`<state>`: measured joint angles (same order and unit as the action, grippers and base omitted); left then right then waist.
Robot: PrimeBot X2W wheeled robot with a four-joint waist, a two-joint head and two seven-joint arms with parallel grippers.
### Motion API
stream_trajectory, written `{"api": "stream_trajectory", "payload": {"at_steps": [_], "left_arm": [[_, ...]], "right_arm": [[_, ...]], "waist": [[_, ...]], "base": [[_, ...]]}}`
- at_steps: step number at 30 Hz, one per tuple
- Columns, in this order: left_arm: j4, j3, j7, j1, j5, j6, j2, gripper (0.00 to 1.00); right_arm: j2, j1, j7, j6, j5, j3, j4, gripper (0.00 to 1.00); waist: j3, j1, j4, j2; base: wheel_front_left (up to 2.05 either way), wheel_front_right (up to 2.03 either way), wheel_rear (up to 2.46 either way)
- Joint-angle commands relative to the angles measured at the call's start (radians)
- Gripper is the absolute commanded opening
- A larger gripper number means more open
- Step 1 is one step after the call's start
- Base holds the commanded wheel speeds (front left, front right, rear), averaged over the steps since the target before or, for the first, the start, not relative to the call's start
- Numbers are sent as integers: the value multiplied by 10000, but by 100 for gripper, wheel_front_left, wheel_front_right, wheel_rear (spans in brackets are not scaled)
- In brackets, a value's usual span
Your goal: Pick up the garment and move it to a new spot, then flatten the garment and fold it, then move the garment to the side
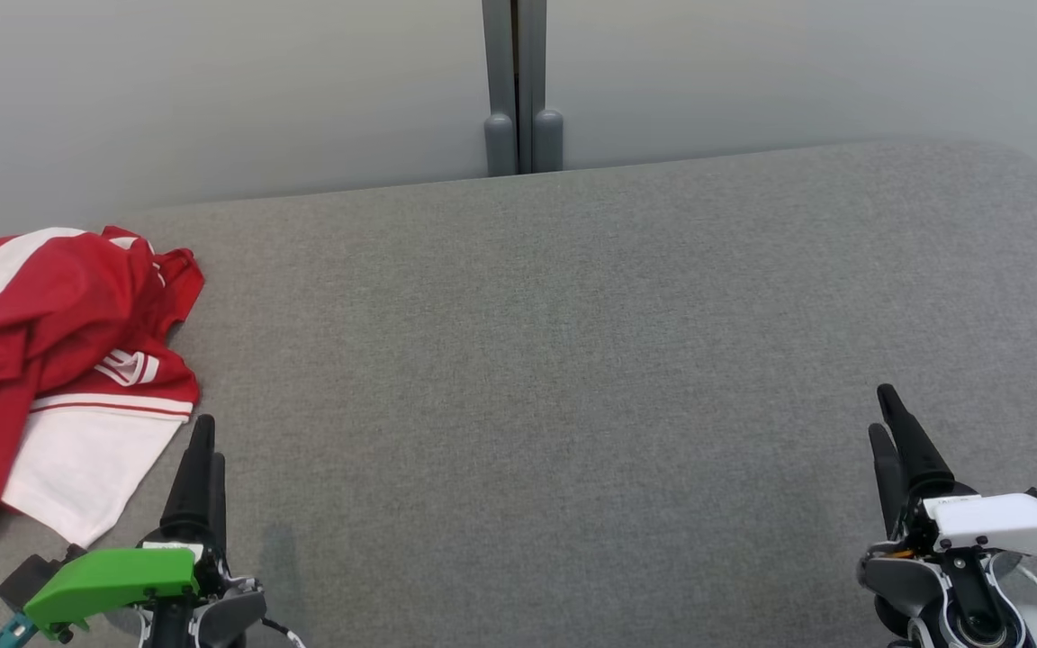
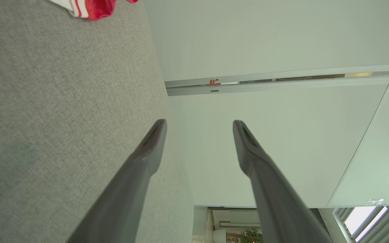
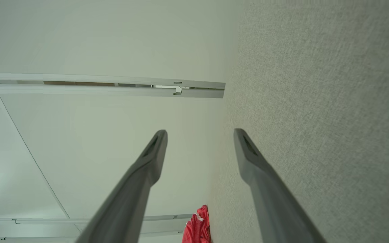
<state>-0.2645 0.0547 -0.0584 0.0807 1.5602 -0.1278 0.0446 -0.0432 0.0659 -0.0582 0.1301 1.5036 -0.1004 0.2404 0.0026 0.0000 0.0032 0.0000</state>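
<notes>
Favours the left gripper, jaws spread and empty, just right of the crumpled garment at the cushion's left edge, over the equally open right gripper, well apart.

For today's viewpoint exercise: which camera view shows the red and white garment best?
The head view: the garment lies nearly whole on the grey surface. The left wrist view catches its striped corner, the right wrist view a small red bit.
</notes>
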Motion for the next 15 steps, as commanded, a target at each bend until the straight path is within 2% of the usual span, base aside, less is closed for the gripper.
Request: {"api": "stream_trajectory", "payload": {"at_steps": [1, 15], "left_arm": [[96, -74, 140, 79, -360, -14, 105, 100], [28, -104, 729, -121, -3113, -19, 61, 100]], "right_arm": [[-50, 105, 133, 4, -502, 41, -296, 100], [-98, -138, 725, 5, -4004, 382, -1035, 100]], "waist": [[1, 0, 14, 0], [19, 0, 131, 0]], "base": [[0, 0, 0], [0, 0, 0]]}}
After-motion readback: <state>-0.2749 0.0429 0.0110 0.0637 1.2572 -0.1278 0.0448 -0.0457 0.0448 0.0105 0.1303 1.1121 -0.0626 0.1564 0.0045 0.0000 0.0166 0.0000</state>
